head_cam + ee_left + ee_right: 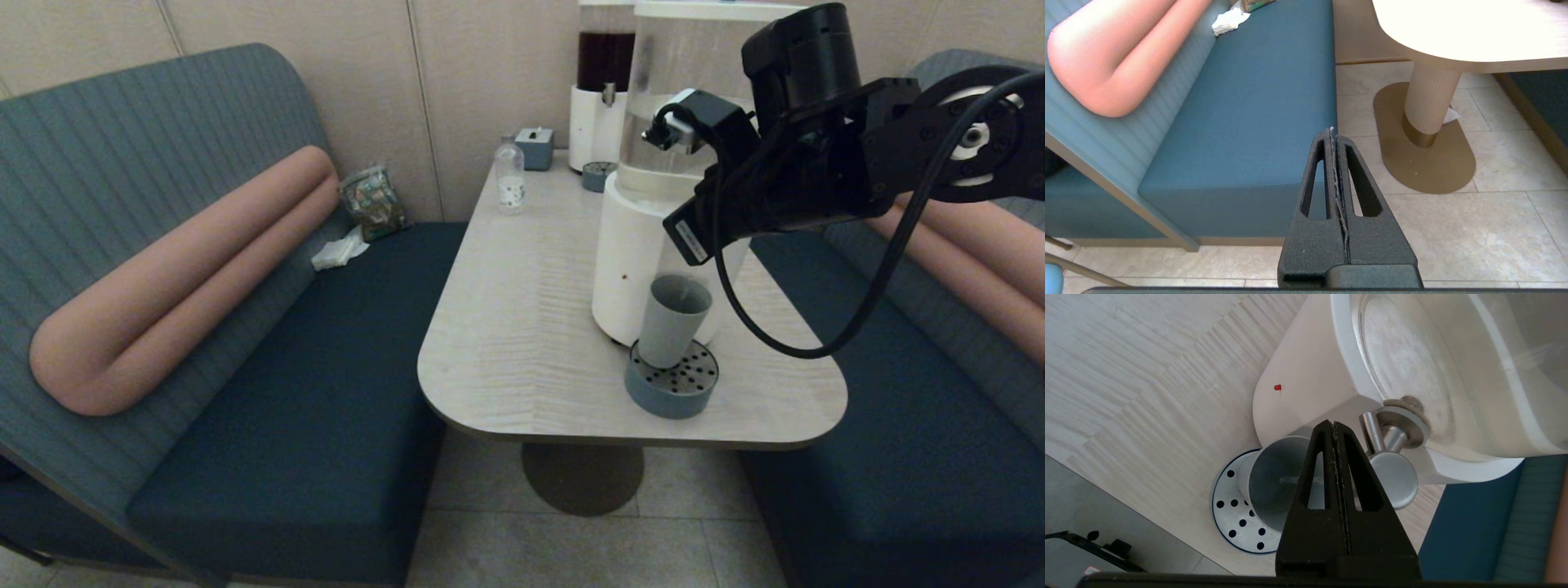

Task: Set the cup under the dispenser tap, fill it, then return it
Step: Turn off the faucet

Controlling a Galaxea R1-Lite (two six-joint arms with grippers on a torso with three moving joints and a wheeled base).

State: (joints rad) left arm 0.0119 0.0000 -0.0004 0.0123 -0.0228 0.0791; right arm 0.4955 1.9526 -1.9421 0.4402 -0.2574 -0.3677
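The grey-blue cup (673, 322) stands upright on a round perforated drip tray (671, 388) against the white base of the large clear-tank dispenser (633, 261). In the right wrist view the cup (1274, 486) sits below the brushed-silver tap (1374, 430) and its round knob (1394, 479). My right gripper (1334, 424) is shut and empty, above the cup's rim and just beside the tap. In the head view my right arm (784, 180) hides the tap. My left gripper (1332, 131) is shut, held up in the air in front of the bench and table.
A dark-liquid dispenser (604, 82), a small drip tray (598, 174), a tissue box (535, 147) and a clear bottle (510, 175) stand at the table's far end. Blue benches flank the table (522, 327). A table pedestal (1429, 106) is near the left gripper.
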